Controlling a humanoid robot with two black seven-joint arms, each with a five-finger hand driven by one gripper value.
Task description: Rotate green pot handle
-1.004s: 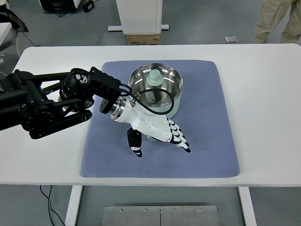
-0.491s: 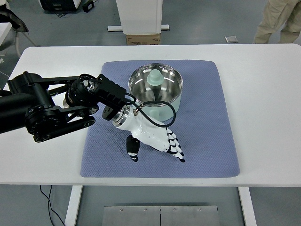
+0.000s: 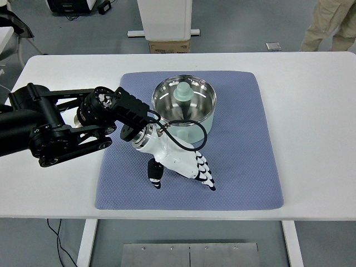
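The steel pot (image 3: 184, 107) is set on the blue mat (image 3: 245, 167), its green handle visible. The left hand (image 3: 181, 164) is held near its front wall — fingers extended, nothing grasped. The handle should be gripped firmly.

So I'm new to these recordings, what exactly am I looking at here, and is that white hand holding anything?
This is one view, from a camera high on the robot, looking down over a white table. The black jointed thing coming in from the left is the robot's left arm; it ends in a white five-fingered left hand with black fingertips. The right arm is out of view. On the table lies a blue-grey mat, and on it stands a shiny metal pot with a pale green knob showing inside. The hand is just in front of the pot, fingers spread downward over the mat, holding nothing. A person's legs show at the top right.
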